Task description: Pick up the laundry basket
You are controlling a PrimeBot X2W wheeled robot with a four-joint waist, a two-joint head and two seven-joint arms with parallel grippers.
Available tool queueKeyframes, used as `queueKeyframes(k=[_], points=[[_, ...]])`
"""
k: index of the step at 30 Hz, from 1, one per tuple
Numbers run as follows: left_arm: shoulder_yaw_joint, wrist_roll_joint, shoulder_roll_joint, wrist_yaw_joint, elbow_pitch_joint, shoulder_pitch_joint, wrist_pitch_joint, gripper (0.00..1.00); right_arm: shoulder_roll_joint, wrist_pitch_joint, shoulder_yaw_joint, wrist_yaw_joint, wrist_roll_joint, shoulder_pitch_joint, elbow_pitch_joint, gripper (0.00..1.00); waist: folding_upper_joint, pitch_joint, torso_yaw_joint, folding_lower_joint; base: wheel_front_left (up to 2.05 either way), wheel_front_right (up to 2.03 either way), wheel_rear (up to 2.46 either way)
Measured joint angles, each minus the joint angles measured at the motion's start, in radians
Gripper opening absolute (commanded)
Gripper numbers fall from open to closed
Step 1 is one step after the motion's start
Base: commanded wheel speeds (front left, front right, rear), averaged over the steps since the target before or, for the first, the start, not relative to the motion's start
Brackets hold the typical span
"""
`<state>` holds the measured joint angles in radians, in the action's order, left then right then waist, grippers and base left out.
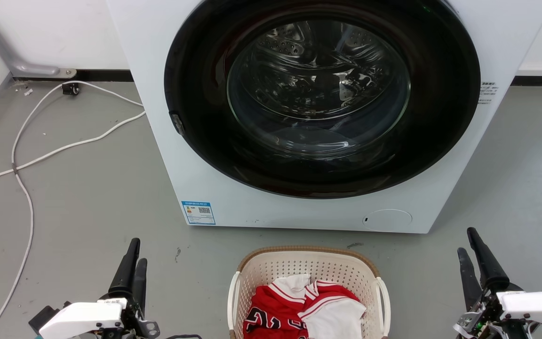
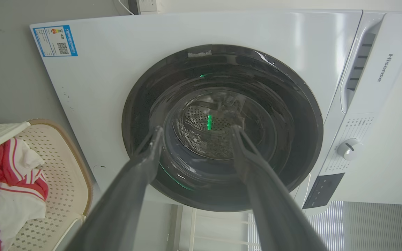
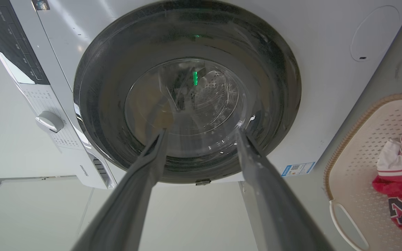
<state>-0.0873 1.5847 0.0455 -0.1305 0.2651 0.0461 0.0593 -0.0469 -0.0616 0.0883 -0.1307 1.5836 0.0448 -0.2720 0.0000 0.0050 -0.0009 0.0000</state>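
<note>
basket first, since part of it escapes me: the laundry basket (image 1: pixel 271 269) is cut off by the lower edge of the head view, so the end farthest from the washing machine (image 1: pixel 158 94) is out of sight, and its bottom is hidden under clothes. it stands on the grey floor (image 1: pixel 87 197) just in front of the washing machine, below the round door (image 1: pixel 440 117), apart from the cabinet. through the door glass the drum (image 1: pixel 318 70) is a muddle of reflections, and i cannot tell what lies in it. the dark lettering on the red jersey (image 1: pixel 275 313) is folded and unreadable.

the basket is cream plastic, perforated across its walls, rounded at the corners, with a brown woven-look rim and a white loop handle (image 1: pixel 231 301) on each long side.

counted: one basket, two handles, one washing machine, one red jersey with white stripes, and white cloth (image 1: pixel 334 318) beside it that may be one garment or more. white cable (image 1: pixel 26 207) trails on the floor off the washing machine's side; i cannot tell how many runs.

my left gripper (image 1: pixel 138 252) and right gripper (image 1: pixel 466 241) sit in front of the washing machine, one on either side of the basket, neither touching it. both jaws stand spread, holding nothing.
</note>
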Motion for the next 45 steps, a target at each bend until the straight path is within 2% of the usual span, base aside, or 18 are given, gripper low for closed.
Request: queueKeyframes(k=[7,15,22,30,36,41,42,45], points=[[-0.008,-0.030,0.000,0.000,-0.005,-0.010,-0.029,1.00,0.000,0.029,0.017,0.000,-0.066,-0.006,0.008,1.00,0.0000,0.001,-0.001,0.0000,0.00,0.00,0.00],[-0.023,-0.105,0.001,0.000,-0.001,-0.017,-0.064,1.00,0.000,0.063,0.051,0.000,-0.219,-0.006,0.008,1.00,0.0001,0.001,-0.002,0.0000,0.00,0.00,0.00],[-0.042,-0.202,0.000,0.000,-0.037,-0.019,-0.091,1.00,0.000,0.089,0.064,0.000,-0.414,-0.006,0.044,1.00,0.0000,0.002,-0.002,0.0000,0.00,0.00,0.00],[-0.074,-0.359,0.001,0.000,-0.098,-0.021,-0.119,1.00,0.000,0.119,0.060,0.000,-0.668,-0.009,0.130,1.00,0.0000,0.006,-0.003,0.0000,0.00,0.00,0.00],[-0.047,-0.477,0.001,0.000,-0.163,-0.027,-0.138,1.00,0.000,0.139,0.052,0.000,-0.820,-0.011,0.210,1.00,0.0000,0.008,-0.003,0.0000,0.00,0.00,0.00],[-0.008,-0.622,0.001,0.000,-0.216,-0.042,-0.152,1.00,0.000,0.152,0.030,0.000,-0.926,-0.026,0.249,1.00,0.0000,0.010,-0.004,0.0000,0.00,0.00,0.00],[0.024,-0.717,0.002,0.013,-0.240,-0.047,-0.162,1.00,0.000,0.163,0.022,0.000,-0.980,-0.026,0.266,1.00,0.0000,0.011,-0.005,0.0000,0.00,0.00,0.00],[0.060,-0.799,0.002,0.026,-0.257,-0.058,-0.171,1.00,0.000,0.172,0.010,0.000,-1.036,-0.033,0.275,1.00,0.0000,0.012,-0.006,0.0000,0.00,0.00,0.00]])
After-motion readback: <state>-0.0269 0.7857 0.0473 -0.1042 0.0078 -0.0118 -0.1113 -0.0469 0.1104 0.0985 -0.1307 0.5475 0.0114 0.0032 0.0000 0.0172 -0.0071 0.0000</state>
